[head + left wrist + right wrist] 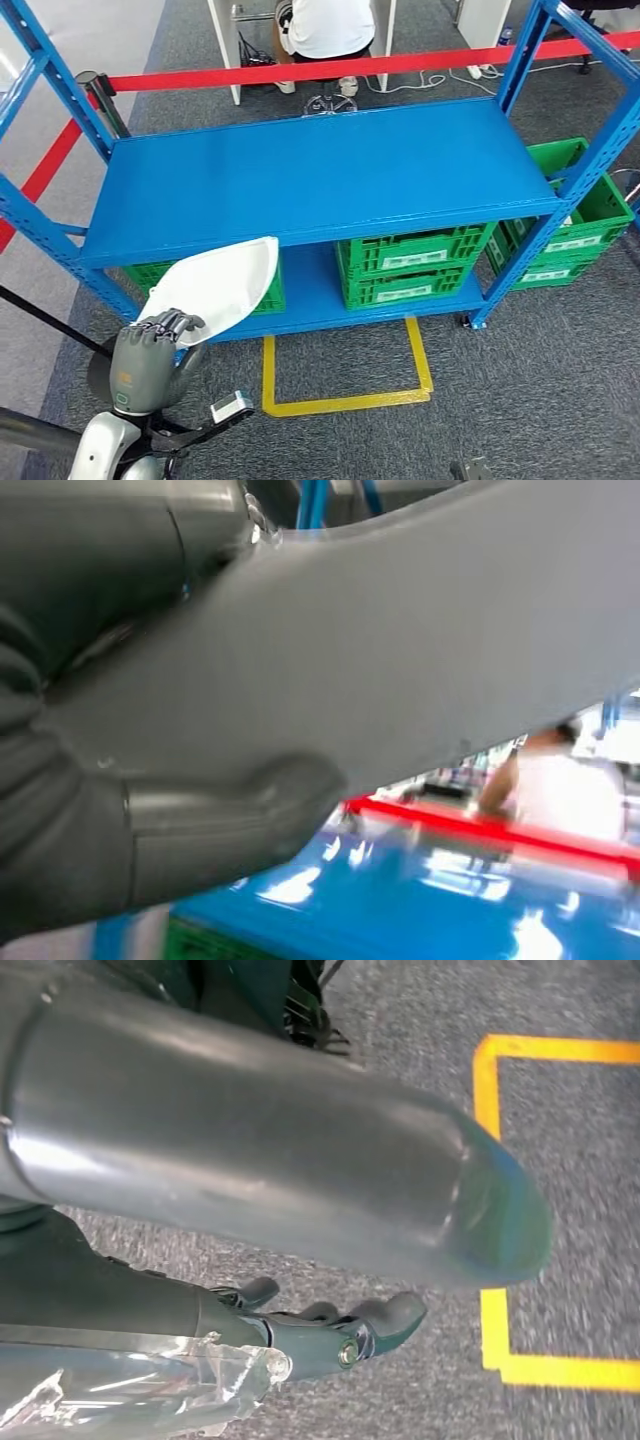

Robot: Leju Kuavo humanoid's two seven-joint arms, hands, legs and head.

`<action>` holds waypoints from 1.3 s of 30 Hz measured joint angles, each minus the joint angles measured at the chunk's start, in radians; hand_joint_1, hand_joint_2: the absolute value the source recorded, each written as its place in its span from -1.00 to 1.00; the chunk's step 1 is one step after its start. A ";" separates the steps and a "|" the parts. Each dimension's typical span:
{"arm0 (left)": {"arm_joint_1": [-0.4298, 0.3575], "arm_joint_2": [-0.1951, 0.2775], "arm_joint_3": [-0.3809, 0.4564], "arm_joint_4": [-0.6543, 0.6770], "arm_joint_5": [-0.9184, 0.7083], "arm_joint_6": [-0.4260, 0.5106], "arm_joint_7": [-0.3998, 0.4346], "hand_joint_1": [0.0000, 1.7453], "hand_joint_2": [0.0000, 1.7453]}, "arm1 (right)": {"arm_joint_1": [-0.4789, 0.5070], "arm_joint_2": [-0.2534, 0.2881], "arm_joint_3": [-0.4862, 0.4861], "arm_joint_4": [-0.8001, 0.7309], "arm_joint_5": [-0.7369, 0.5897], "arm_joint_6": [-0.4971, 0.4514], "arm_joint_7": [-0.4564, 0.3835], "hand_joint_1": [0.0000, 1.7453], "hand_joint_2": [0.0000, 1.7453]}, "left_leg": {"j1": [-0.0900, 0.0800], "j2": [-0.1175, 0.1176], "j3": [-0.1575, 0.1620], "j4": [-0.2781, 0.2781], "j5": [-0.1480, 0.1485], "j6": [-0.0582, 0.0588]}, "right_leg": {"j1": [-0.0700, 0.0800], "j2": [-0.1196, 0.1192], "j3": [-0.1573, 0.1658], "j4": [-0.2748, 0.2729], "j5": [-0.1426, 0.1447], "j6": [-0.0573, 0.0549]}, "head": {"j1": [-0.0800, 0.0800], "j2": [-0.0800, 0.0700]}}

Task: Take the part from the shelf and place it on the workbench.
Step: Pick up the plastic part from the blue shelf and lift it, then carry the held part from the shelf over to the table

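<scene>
head view: the left hand (pixel 151 352) grips the lower end of the white part (pixel 215 285), a curved shell-like panel held in front of the blue shelf (pixel 317 175), its upper end overlapping the shelf's front edge. green crates (pixel 411 265) sit on the lower level, and a yellow floor marking (pixel 347 400) lies on the grey carpet. a red barrier tape (pixel 362 68) runs behind, with a seated person (pixel 330 25) beyond. left wrist view: the part (pixel 423 640) spans the frame, thumb and fingers (pixel 226 815) clamped around it. right wrist view: the right hand (pixel 332 1335) hangs over carpet, fingers loosely extended, holding nothing.
</scene>
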 joint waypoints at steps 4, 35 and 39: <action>0.002 0.000 0.000 0.000 0.000 0.000 0.002 0.98 1.00 | -0.001 0.000 0.000 0.000 0.002 0.001 0.000 -1.00 -1.00 | 0.001 0.012 0.057 0.026 0.029 0.000 | 0.004 -0.048 -0.037 0.001 0.029 0.000 | 0.000 0.000; 0.006 -0.004 0.002 -0.007 0.000 -0.004 0.004 0.98 1.00 | -0.004 0.001 -0.015 0.002 0.016 0.005 0.002 -1.00 -1.00 | -0.004 0.004 0.097 -0.001 0.028 0.015 | 0.010 -0.010 -0.056 -0.002 0.048 -0.004 | -0.004 0.000; 0.001 -0.004 0.002 -0.013 0.000 -0.004 0.003 0.98 1.00 | -0.006 0.001 -0.015 0.002 0.016 0.005 0.002 -1.00 -1.00 | -0.012 0.005 0.275 -0.256 0.026 0.037 | 0.013 -0.012 -0.083 0.000 0.087 0.014 | -0.003 0.000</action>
